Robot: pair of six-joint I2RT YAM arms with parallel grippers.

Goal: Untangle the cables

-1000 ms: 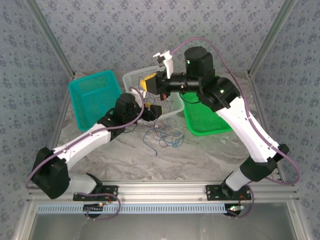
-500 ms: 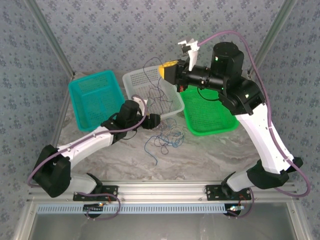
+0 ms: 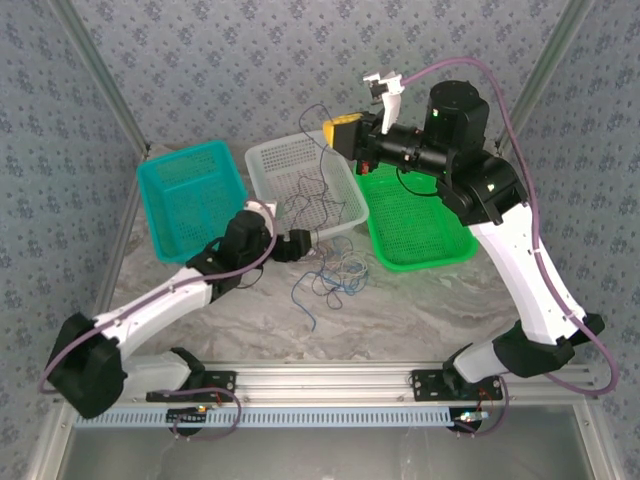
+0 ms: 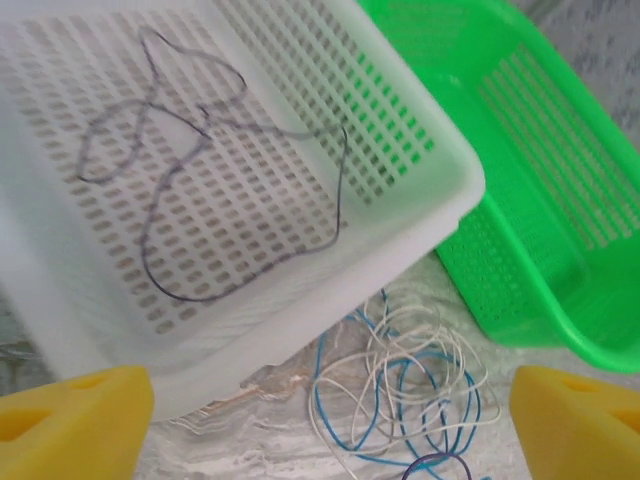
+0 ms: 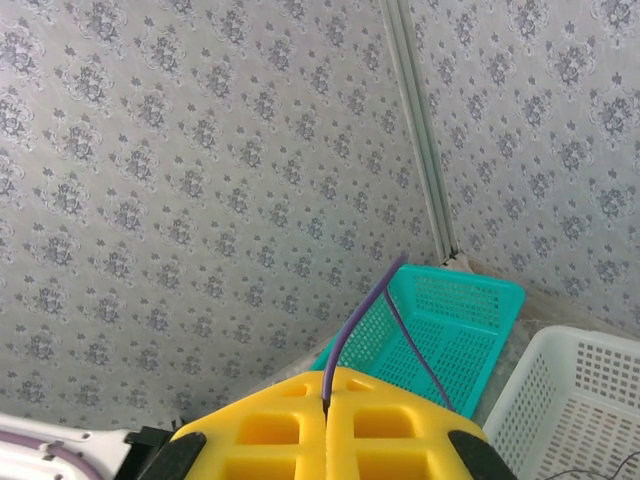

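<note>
Purple cable (image 5: 350, 322): one end pinched in right fingers (image 5: 300, 432), raised high over far edge of counter (image 3: 420, 300); rest dropping into white basket (image 3: 268, 150).
Right fingers: shut tight on that end, nothing else between them.
Left fingers (image 4: 72, 418): spread wide, holding nothing, low over counter on near side of white basket, facing tangle.
Tangle (image 4: 400, 385): blue and cream cables looped through each other, mid-counter, just beside white basket's near wall; dark strand showing at its near side too.
Axis of purple cable: steep, close to upright from grip downward, then loose loops across basket floor with no single heading; resting on mesh or hanging just above it, cannot tell.
Axis of tangle: none clear; one blue tail trailing toward near edge.
Done, by judgement: one cable drawn apart from the rest and almost delivered to a basket.
Left, by judgement: release of purple cable, then blue and cream to be parted, probably toward teal basket (image 3: 190, 192) and green basket (image 3: 420, 228).
</note>
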